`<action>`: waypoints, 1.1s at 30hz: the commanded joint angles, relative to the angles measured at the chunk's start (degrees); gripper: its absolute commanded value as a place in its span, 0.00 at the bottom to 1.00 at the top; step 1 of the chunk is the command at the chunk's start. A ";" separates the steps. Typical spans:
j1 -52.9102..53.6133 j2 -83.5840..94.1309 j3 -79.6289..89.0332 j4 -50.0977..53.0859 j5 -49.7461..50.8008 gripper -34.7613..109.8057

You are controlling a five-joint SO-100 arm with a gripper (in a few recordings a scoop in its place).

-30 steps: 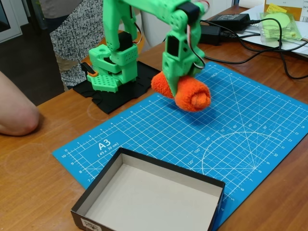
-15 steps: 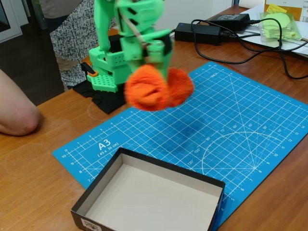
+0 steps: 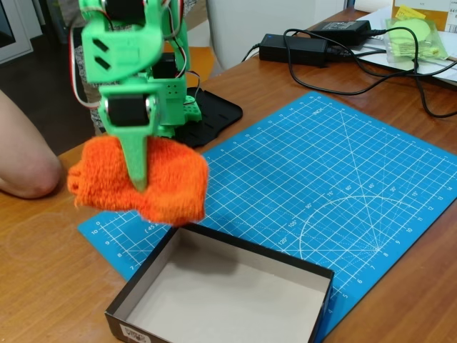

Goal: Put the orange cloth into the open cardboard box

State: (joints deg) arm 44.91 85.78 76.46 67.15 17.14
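Green hand (image 3: 139,182) clamped on the orange cloth (image 3: 168,186), which hangs clear of the counter just off the open cardboard box (image 3: 221,286) rim at 10 o'clock, apparently lifted to clear the wall.

The open cardboard box (image 3: 214,296) is cut off by the bottom edge

Bright green printed arm (image 3: 136,78), black servos

— Where's my arm?
— I see my green plastic two-finger gripper (image 3: 139,175) hanging above the far left corner of the shallow black-walled cardboard box (image 3: 214,289), fingers pointing down.
— Grip?
— Clamped on the fluffy orange terry cloth (image 3: 171,182).
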 commanded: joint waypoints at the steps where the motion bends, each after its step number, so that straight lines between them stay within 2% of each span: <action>1: -2.02 0.88 1.41 -3.43 8.35 0.24; 7: -5.01 -7.73 -5.62 -5.19 17.31 0.24; 14: -4.31 -25.66 -21.36 -4.13 19.60 0.24; 17: -4.22 -39.73 -41.57 4.48 20.30 0.24; 20: -5.01 -62.23 -83.50 19.78 20.39 0.24; 21: -5.80 -64.34 -87.45 21.09 19.86 0.24; 22: -6.59 -61.87 -82.79 20.30 20.04 0.24; 28: -9.93 -59.85 -89.21 27.60 21.88 0.24; 33: -10.28 -52.12 -82.71 26.98 22.15 0.24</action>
State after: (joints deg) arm 34.89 26.81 -6.15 93.43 38.50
